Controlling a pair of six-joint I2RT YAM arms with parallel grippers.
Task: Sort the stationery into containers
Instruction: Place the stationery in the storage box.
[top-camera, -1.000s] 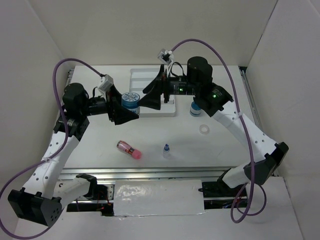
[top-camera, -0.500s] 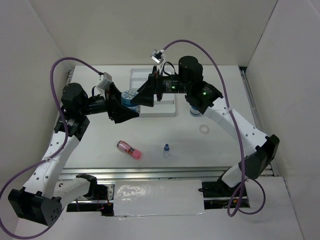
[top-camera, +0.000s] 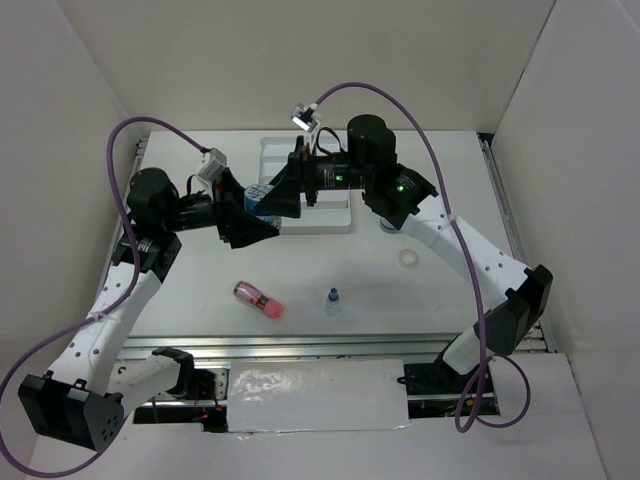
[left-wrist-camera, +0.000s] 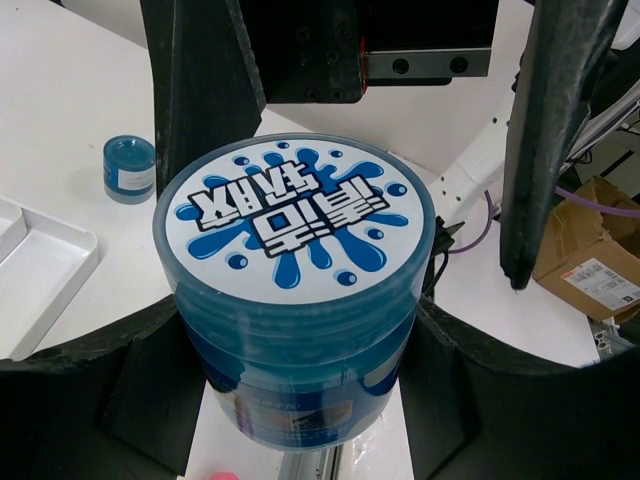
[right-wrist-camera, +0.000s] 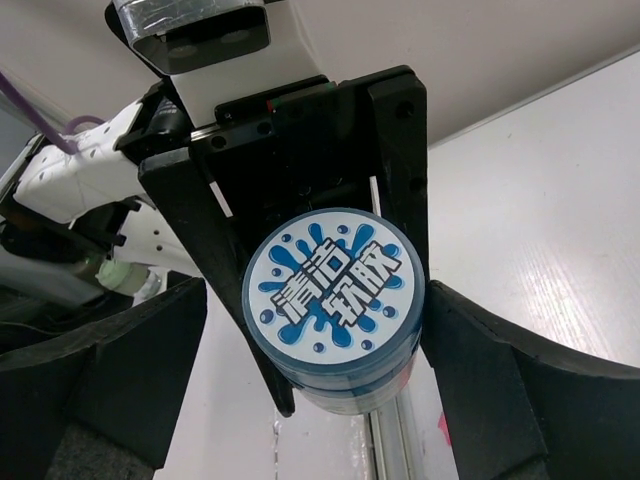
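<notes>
My left gripper (left-wrist-camera: 300, 385) is shut on a squat blue pot (left-wrist-camera: 295, 250) with a splash-print lid, held in the air over the near-left corner of the white divided tray (top-camera: 326, 219). My right gripper (right-wrist-camera: 315, 300) faces it from the other side. Its jaws are open and straddle the same pot (right-wrist-camera: 335, 300): one finger (right-wrist-camera: 490, 380) lies close against it, the other (right-wrist-camera: 120, 380) stands well apart. A second blue pot (left-wrist-camera: 130, 168) stands on the table right of the tray. The pink tube (top-camera: 258, 298), the small blue-capped bottle (top-camera: 332, 299) and the white ring (top-camera: 408, 259) lie on the table nearer me.
White walls close in the table on the left, back and right. Purple cables loop above both arms. A metal rail (top-camera: 300, 345) runs along the near table edge.
My right arm has swung left to the pot held by my left gripper, and its jaws have narrowed a little around it. The left arm and the loose items have stayed put.
</notes>
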